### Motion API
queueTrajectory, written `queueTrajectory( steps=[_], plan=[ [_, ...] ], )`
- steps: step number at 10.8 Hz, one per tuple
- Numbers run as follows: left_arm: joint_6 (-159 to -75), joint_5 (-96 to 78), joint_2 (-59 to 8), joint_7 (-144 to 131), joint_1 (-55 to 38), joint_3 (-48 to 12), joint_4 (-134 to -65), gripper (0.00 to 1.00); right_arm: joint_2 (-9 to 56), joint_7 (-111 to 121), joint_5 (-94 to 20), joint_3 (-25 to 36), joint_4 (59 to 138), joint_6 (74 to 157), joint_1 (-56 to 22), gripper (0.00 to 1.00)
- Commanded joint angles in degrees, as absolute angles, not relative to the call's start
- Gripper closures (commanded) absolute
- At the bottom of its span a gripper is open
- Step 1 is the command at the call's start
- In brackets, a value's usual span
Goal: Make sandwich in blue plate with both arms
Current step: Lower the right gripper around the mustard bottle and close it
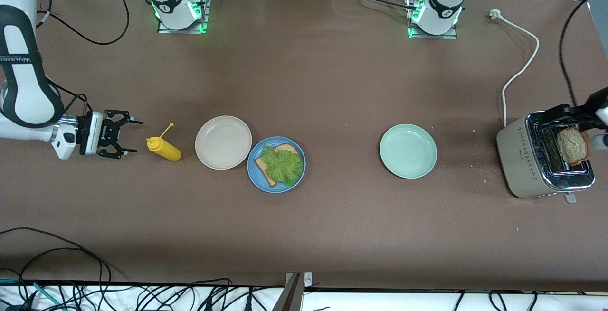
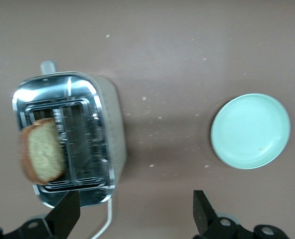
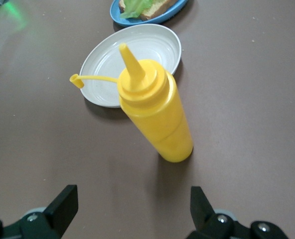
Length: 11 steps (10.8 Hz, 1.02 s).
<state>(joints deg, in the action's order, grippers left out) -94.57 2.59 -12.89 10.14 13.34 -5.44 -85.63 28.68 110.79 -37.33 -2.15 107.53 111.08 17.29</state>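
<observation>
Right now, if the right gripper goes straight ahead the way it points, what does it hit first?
Most likely the yellow bottle: the open right gripper faces it, nothing between. Past it sits the beige plate. Height match looks likely but isn't certain.

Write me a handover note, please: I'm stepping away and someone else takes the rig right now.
Left pincer: open, over the toaster, holding nothing.
Right pincer: open, holding nothing, low over the table beside the yellow squeeze bottle, cap off its nozzle, at the right arm's end.
Blue plate: holds one bread slice with lettuce on top, next to the beige plate.
Second slice: sticking up from the toaster slot, not gripped.
Mint-green plate: bare, between blue plate and toaster.
Done: bottom slice and lettuce.
Left: grasp the toast, carry it over, set it on the lettuce.
</observation>
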Motion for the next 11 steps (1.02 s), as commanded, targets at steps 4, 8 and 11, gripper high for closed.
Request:
queueTrajectory(
  steps=[4, 8, 11],
  plan=[
    [-105.36, 3.6, -20.99, 20.74, 24.52, -6.15, -84.81, 0.0, 36.64, 125.16, -44.47, -4.12, 105.12, 113.55, 18.02, 0.0],
    [-110.83, 3.96, -25.92, 20.74, 27.15, -5.19, -85.51, 0.0, 39.55, 125.24, -46.23, -6.93, 103.89, 116.0, 17.93, 0.0],
    [-110.65, 3.87, -27.33, 20.74, 29.18, -5.19, -85.78, 0.0, 40.6, 125.24, -47.02, -7.91, 103.97, 118.12, 17.75, 0.0]
  ],
)
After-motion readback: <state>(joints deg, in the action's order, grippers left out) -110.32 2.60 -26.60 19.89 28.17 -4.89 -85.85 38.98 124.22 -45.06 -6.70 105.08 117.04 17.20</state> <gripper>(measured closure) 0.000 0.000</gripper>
